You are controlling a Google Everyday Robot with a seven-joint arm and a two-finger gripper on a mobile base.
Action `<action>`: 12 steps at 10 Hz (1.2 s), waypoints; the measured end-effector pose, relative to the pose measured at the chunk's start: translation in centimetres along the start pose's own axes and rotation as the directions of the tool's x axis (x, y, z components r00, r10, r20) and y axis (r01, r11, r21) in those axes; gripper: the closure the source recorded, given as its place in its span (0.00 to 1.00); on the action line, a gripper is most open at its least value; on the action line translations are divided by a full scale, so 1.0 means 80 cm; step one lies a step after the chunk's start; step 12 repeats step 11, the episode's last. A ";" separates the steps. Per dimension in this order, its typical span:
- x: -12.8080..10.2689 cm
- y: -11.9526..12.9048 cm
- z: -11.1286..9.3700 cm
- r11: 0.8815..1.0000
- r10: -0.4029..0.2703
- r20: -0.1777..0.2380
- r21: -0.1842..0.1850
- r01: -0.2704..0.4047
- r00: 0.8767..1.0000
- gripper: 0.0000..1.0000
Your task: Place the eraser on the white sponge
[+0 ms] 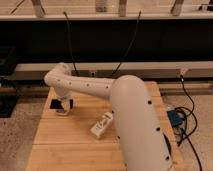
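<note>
Warm, fairly dim light is falling from above, shining softly on the white arm and the wooden table. The end effector is hanging over the table's far left corner, looking dark against the wood, while the background is sinking into shadow

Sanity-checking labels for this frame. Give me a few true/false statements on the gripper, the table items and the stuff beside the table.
1. The gripper is low over the far-left part of the wooden table. True.
2. A white oblong item lies near the table's middle, apart from the gripper. True.
3. The blue object lies on the tabletop. False: it sits off the table's right edge, among black cables.
4. The arm comes in from the picture's left. False: its bulk is at the near right, and it stretches toward the left.
5. The tabletop is bare metal. False: it is wood planks.
</note>
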 end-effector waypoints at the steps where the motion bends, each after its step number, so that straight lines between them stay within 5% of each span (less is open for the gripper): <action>1: -0.001 -0.002 0.001 1.000 0.001 0.001 -0.001 -0.001 1.000 0.36; 3: -0.001 -0.003 0.005 1.000 0.002 0.003 -0.006 -0.002 1.000 0.21; 7: 0.000 0.006 0.012 1.000 -0.009 0.013 -0.024 0.009 1.000 0.20; 10: -0.001 0.001 0.008 1.000 -0.016 0.012 -0.009 0.016 1.000 0.37; 12: -0.002 0.000 0.009 1.000 -0.020 0.009 -0.009 0.020 1.000 0.39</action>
